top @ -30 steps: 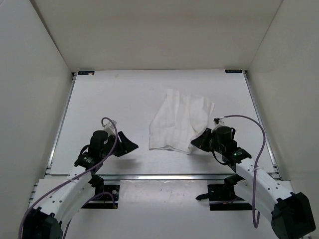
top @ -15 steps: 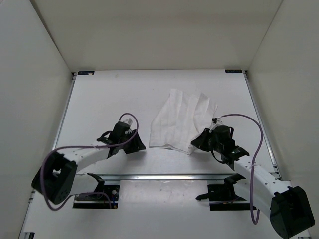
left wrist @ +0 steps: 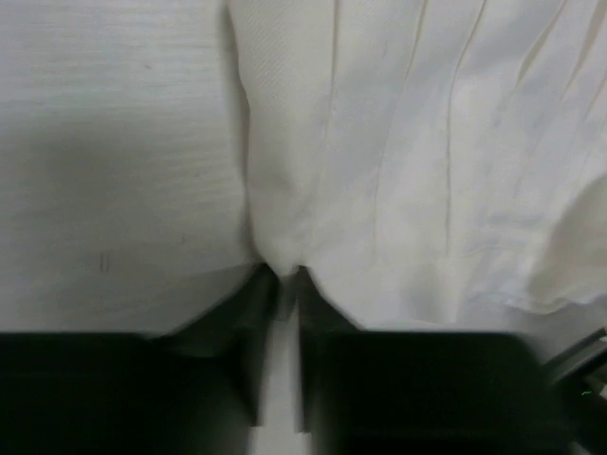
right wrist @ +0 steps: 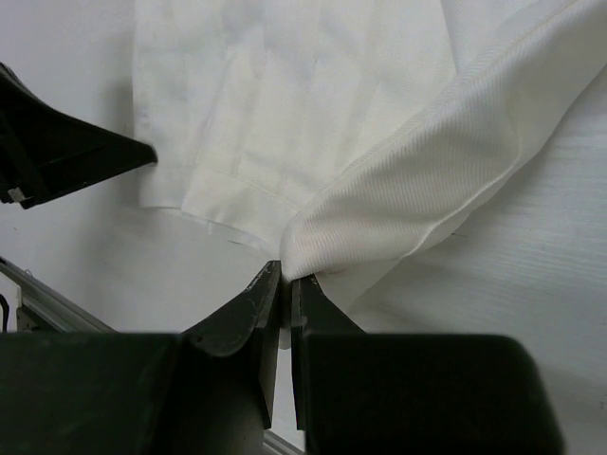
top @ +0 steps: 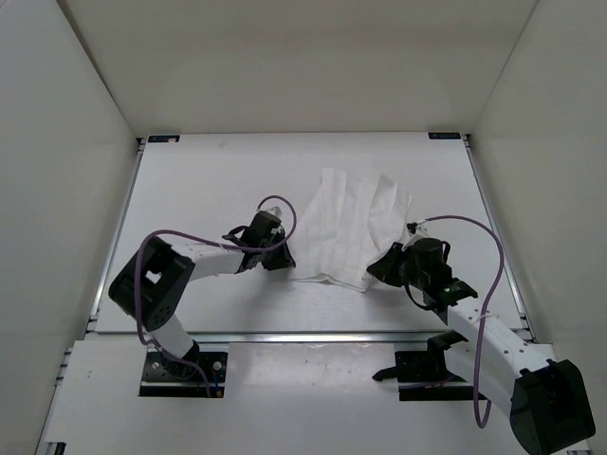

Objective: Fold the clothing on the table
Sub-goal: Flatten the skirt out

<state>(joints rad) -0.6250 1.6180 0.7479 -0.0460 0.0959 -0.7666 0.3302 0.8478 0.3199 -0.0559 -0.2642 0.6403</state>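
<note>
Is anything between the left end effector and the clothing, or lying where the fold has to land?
Nothing visible. The left end effector is at the clothing's near-left corner, fabric gathered at its tips; the right end effector pinches the near-right corner. No other item shows on the table.

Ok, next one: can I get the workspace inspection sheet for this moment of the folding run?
Surface: white matte table with metal edge rails.
Job's things: white pleated clothing lying flat, right of centre, with its near right edge rolled over.
Clutter: nothing seen.
Grippers: left gripper pinches the garment's left edge; right gripper pinches the rolled fold.
Cables: purple cables loop over both arms.
Surroundings: plain white walls on three sides.
</note>
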